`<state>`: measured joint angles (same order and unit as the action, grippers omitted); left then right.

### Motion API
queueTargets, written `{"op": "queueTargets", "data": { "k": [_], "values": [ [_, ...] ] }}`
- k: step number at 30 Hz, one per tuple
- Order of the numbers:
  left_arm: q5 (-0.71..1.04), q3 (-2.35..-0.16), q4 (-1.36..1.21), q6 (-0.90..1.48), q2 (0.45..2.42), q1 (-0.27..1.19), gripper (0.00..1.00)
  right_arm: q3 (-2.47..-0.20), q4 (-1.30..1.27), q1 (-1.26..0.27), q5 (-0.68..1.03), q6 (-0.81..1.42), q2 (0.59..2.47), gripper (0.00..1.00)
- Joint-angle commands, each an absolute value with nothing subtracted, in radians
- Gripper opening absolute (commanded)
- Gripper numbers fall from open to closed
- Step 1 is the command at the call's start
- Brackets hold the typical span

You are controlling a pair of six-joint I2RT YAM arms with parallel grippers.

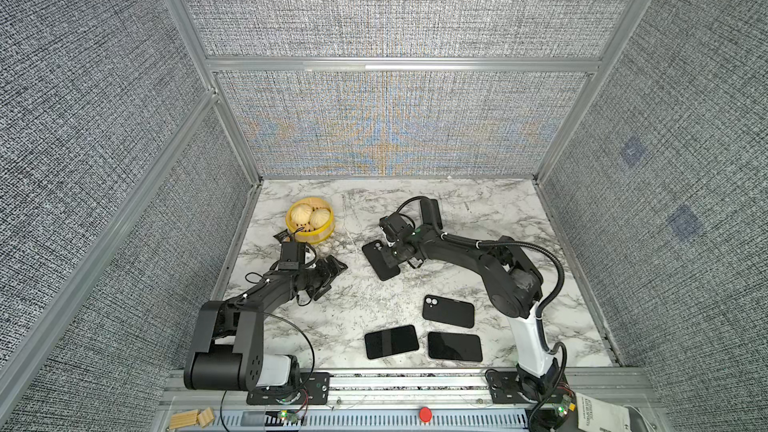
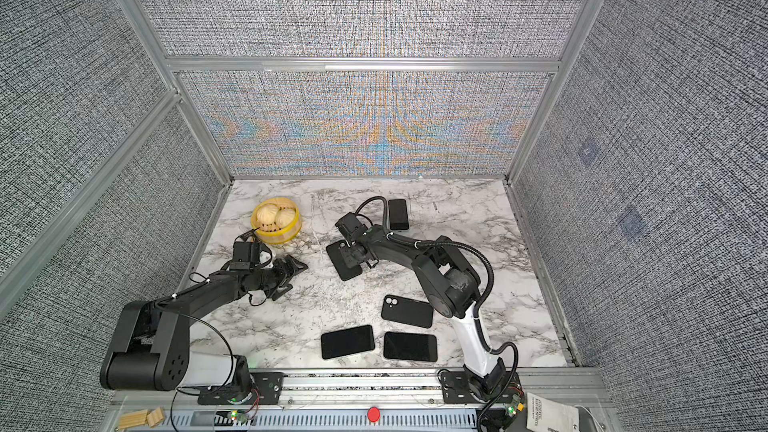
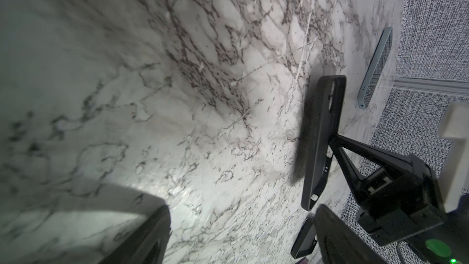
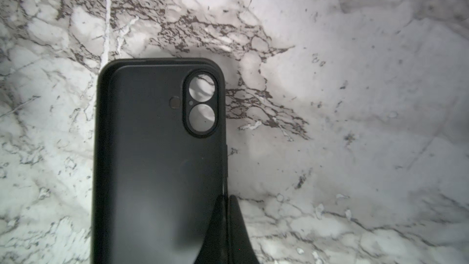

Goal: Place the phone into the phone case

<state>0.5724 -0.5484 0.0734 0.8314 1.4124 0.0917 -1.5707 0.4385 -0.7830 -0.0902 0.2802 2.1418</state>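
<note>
An empty black phone case (image 4: 157, 161) lies open side up, and marble shows through its two camera holes. My right gripper (image 4: 226, 199) is shut on its long side wall. In both top views that case (image 1: 380, 259) (image 2: 343, 261) is at mid-table under the right gripper (image 1: 392, 257). Seen from the left wrist, the case (image 3: 322, 143) casts a shadow and looks slightly raised. Two black phones (image 1: 391, 341) (image 1: 454, 346) lie screen-up near the front. Another phone (image 2: 398, 214) lies behind the right arm. My left gripper (image 1: 332, 278) (image 3: 241, 237) is open and empty, left of the case.
A black slab with two pale camera circles (image 1: 448, 311) lies ahead of the two front phones. A yellow steamer basket (image 1: 322, 236) holding buns stands at the back left, close to the left wrist. Fabric walls enclose the marble table (image 1: 478, 201) on three sides.
</note>
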Motion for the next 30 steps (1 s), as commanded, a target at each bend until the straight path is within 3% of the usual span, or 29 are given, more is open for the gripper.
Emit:
{"op": "queueTargets", "data": {
  "k": [1, 13, 20, 26, 30],
  "values": [
    [0.585, -0.55, 0.026, 0.843, 1.431, 0.106, 0.9, -1.603, 0.507, -0.786, -0.087, 0.321, 2.16, 0.04],
    [0.601, -0.551, -0.007, 0.855, 1.463, 0.124, 0.89, -1.604, 0.544, -0.795, -0.097, 0.306, 2.14, 0.38],
    [0.603, -0.552, 0.061, 0.823, 1.429, 0.126, 0.89, -1.533, 0.535, -0.796, -0.076, 0.132, 1.986, 0.54],
    [0.6, -0.558, 0.148, 0.789, 1.391, 0.141, 0.89, -1.292, 0.395, -0.827, -0.021, -0.024, 1.756, 0.61],
    [0.571, -0.547, 0.205, 0.771, 1.346, 0.162, 0.89, -1.102, 0.304, -0.89, 0.12, -0.215, 1.606, 0.62]
  ]
}}
